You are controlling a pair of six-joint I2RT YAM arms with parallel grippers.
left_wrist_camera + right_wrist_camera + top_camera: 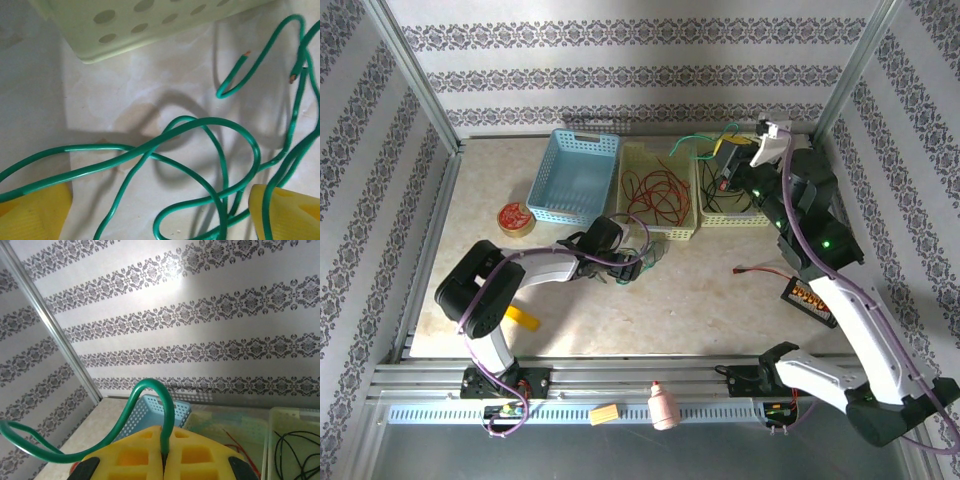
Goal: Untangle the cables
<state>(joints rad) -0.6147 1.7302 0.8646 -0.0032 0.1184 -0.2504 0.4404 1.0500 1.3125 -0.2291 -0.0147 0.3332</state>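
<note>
Cables (200, 122) are at the separation step. A loose green heap lies on the table (150, 85), just in front of the middle basket (150, 25). Its thin, glossy loops cross one another several times, and two cut ends show bare copper. The left gripper (160, 215) hangs low over this heap with its yellow fingers (30, 210) spread wide, holding nothing. The right gripper (164, 455) is high near the back wall. Its fingers are pressed together on a green strand (150, 386) that arches out of the pinch and trails to the left. Whether this strand joins the heap cannot be told. Red cables (658, 195) lie coiled in the middle basket, and black cables (725, 195) lie in the right basket (735, 222). The next move probably calls for lowering the left gripper onto a single loop near a crossing and closing fully on it, since the wire is thin and springy. That loop should then be drawn clear slowly, so that neighbouring loops are not dragged along.
</note>
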